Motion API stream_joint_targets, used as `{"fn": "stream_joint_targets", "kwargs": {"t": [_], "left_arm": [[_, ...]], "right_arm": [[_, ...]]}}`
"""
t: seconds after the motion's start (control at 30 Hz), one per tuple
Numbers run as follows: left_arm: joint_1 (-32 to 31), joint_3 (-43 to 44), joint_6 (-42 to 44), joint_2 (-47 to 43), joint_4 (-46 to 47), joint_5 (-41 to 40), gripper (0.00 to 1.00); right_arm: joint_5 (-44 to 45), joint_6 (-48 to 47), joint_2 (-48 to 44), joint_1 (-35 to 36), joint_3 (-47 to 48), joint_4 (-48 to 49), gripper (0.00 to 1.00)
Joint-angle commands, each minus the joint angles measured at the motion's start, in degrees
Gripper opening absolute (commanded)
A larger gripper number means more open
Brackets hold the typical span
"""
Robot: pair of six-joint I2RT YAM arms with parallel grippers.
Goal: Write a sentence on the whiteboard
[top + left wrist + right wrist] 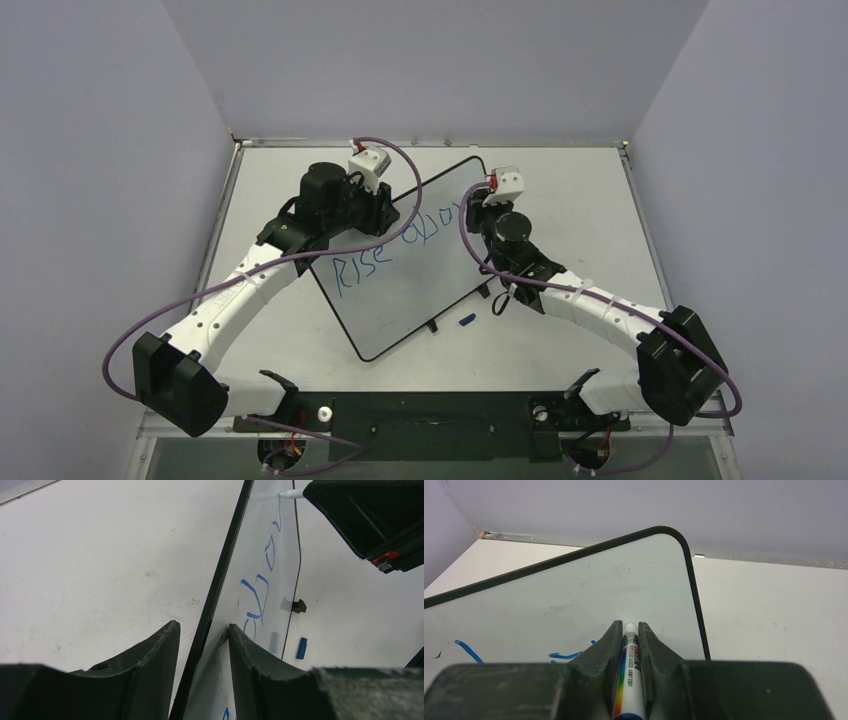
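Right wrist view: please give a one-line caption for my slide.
The right gripper holds a marker, tip at the whiteboard, near blue strokes.

Light even & diffuse in all 3 views, from overhead; bright enough, no harsh hotspots. Top view: soft-edged shadows under both arms on the table (560,200), walls w/ a lavender cast, bottom strip by the bases much darker; mid-frame sharp. Whiteboard (400,290) is glossy but not blown out. It reads grey-green in the right wrist view, mirroring the wall, & in the left wrist view it carries a smeared reflection of the blue cap (301,648). Wrist cams: nearest parts out of focus & grainy, esp. the left gripper (202,630) fingers (150,670) along the bottom edge. Marker (628,680) label soft, barely legible. The sentence (255,600) strokes stay fairly crisp
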Motion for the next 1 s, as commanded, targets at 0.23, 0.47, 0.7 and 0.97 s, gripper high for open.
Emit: {"fn": "stream_joint_targets", "kwargs": {"t": [0.23, 0.47, 0.7, 0.97], "left_arm": [[-0.17, 1.44, 0.94, -2.03, 5.80, 0.97, 0.00], [-0.17, 1.38, 0.92, -1.99, 5.79, 1.05, 0.00], [-0.18, 1.41, 0.84, -2.01, 5.79, 1.14, 0.00], [-0.17, 1.46, 0.84, -2.07, 5.79, 1.19, 0.00]], "right_arm": [[-1.15, 1.35, -6.72, -0.35, -1.93, 0.92, 0.00], [0.35, 1.58, -7.93, -0.43, -4.59, 1.19, 0.00], [0.50, 2.05, -6.86, -0.57, -4.76, 1.83, 0.00], [0.32, 2.04, -4.87, -0.87, -3.98, 2.34, 0.00]]}}
